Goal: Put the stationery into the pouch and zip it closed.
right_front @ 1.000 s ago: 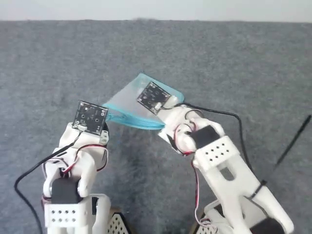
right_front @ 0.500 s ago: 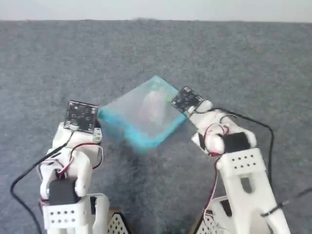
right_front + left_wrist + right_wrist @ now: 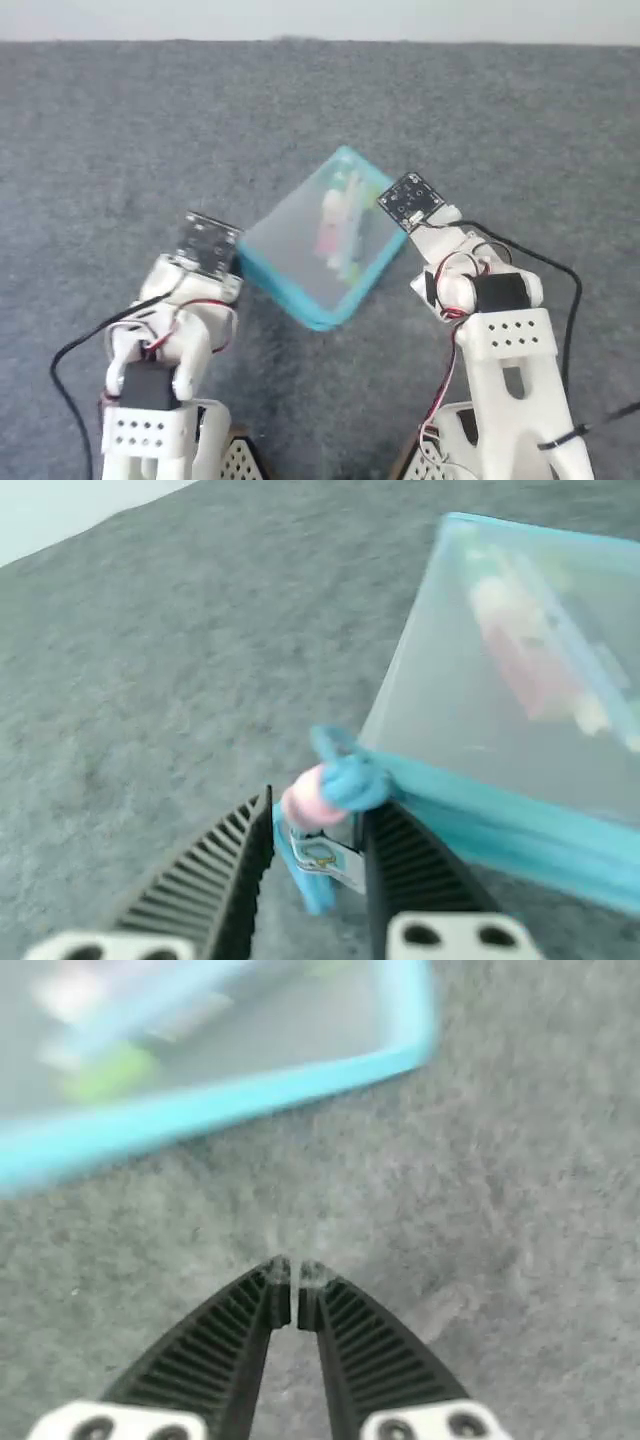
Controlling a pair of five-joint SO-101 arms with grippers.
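one grey carpeted table (image 3: 120, 130) carries a translucent pouch (image 3: 300, 255) with turquoise edging, held up at its left corner between the two arms. several pieces of stationery (image 3: 337, 232) (pink, green and pale shapes) show through its side. the right gripper (image 3: 293, 1272) hangs over carpet just beside the pouch's edge, jaws pressed together on nothing. the left gripper (image 3: 318, 815) has its jaws drawn in on the zip pull (image 3: 345, 778), a blue knot with a pink bead. a small printed tag (image 3: 325, 862) hangs from it, its print too blurred to read.
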